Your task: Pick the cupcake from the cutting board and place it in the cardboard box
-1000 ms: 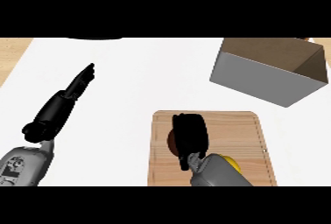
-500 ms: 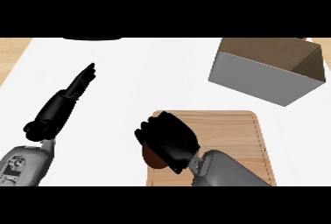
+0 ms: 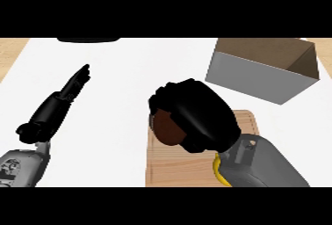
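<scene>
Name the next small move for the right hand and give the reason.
Probably carry it up and to the right toward the cardboard box. The right hand is curled round the brown cupcake, near the cutting board's left edge, and the open box stands beyond the board's far right corner.

Our right hand (image 3: 198, 115) shows large at the view's centre, its grey forearm rising from the lower right edge, fingers curled over to the left around a brown cupcake (image 3: 167, 127). Our left hand (image 3: 59, 103) lies at the left, fingers straight, pointing up and slightly right.
</scene>
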Robot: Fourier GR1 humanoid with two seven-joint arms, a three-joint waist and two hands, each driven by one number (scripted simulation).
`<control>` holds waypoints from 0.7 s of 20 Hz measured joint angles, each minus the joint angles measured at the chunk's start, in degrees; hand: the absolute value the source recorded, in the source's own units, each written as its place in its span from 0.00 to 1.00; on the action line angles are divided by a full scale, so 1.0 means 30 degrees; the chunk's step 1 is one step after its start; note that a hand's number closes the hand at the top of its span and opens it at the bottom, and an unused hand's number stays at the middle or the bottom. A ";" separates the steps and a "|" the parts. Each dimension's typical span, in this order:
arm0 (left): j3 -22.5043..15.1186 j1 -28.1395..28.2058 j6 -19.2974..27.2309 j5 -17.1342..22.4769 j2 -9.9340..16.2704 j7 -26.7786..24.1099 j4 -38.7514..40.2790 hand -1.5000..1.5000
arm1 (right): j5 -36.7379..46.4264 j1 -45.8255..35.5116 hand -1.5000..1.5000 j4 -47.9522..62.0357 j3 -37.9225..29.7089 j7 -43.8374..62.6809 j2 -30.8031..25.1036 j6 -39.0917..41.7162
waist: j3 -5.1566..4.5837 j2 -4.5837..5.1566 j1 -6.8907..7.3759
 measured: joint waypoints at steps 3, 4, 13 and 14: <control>-0.0043 0.0102 -0.0092 -0.0052 -0.0072 0.0029 -0.0104 0.50 | -0.0663 -0.0278 1.00 -0.0393 -0.2201 0.1391 0.0379 -0.0011 | 0.0001 -0.0001 -0.0041; -0.0033 0.0076 -0.0090 -0.0066 -0.0155 -0.0025 -0.0090 0.50 | -0.0748 -0.0403 1.00 -0.0455 -0.2803 0.1769 0.0507 -0.0123 | 0.0000 0.0005 -0.0039; 0.0097 -0.0063 -0.0424 -0.0220 -0.0350 0.0522 -0.0661 0.50 | -0.2128 -0.3707 1.00 0.4230 -0.8959 0.1617 -0.0958 -0.0582 | 0.0002 0.0090 0.0246; 0.0110 0.0012 -0.0443 -0.0293 -0.0420 0.0329 -0.0513 0.50 | -0.2144 -0.4090 1.00 0.5104 -0.9400 0.1151 -0.1340 -0.0703 | -0.0001 0.0103 0.0266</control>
